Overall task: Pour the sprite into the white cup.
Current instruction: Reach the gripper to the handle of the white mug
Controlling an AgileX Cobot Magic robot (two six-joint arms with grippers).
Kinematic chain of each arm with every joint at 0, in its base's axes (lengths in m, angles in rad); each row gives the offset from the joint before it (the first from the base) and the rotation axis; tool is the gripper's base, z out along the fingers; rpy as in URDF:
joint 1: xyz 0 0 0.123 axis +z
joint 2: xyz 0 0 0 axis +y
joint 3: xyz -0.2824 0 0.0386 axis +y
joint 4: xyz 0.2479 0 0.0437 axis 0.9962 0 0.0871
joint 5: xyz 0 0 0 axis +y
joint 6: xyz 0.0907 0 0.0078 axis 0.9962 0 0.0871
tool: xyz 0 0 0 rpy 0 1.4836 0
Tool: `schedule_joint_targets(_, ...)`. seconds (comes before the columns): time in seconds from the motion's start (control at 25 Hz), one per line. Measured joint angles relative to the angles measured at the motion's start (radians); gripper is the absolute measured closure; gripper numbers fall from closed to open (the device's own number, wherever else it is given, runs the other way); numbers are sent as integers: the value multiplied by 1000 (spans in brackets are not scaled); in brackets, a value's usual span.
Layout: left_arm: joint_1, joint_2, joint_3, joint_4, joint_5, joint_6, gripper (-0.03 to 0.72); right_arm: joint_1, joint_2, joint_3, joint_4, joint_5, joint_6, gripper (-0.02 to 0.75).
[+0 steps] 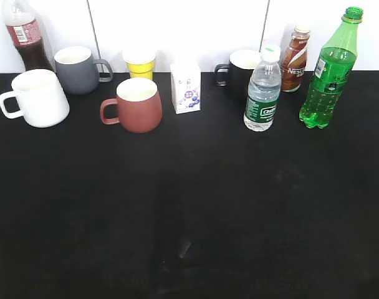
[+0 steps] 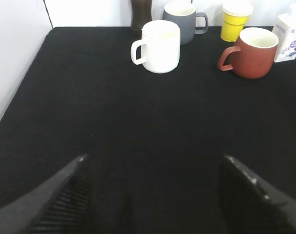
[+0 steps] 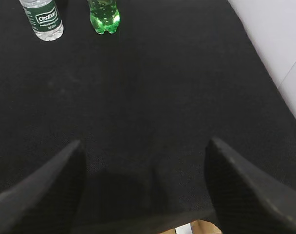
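Note:
The sprite (image 1: 330,71), a tall green bottle with a green cap, stands upright at the back right; its base shows in the right wrist view (image 3: 104,17). The white cup (image 1: 37,98) stands at the back left, handle to the left; it also shows in the left wrist view (image 2: 160,46). My left gripper (image 2: 153,163) is open and empty over bare black cloth, well short of the cup. My right gripper (image 3: 144,146) is open and empty near the table's front edge, well short of the sprite. Neither gripper shows in the exterior view.
Along the back stand a cola bottle (image 1: 26,37), a grey mug (image 1: 77,68), a yellow cup (image 1: 139,62), a reddish-brown mug (image 1: 136,104), a small white carton (image 1: 186,87), a black mug (image 1: 239,71), a clear water bottle (image 1: 263,90) and a brown Nescafe bottle (image 1: 295,59). White walls flank the table.

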Motion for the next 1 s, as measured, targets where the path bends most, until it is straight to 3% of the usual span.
schedule_joint_targets(0.36,0,2,-14,4,-26,0,122,0,0,0,0,0,0,173)
schedule_joint_targets(0.52,0,195,-38,18,-552,0,126,0,0,0,0,0,0,173)
schedule_joint_targets(0.68,0,634,-26,69,-1162,0,126,0,0,0,6,0,0,173)
schedule_joint_targets(0.84,0,1136,123,25,-1654,0,126,0,0,0,6,0,0,173)
schedule_joint_targets(1.0,1,1582,128,-13,-1956,0,127,0,0,0,6,0,0,173)
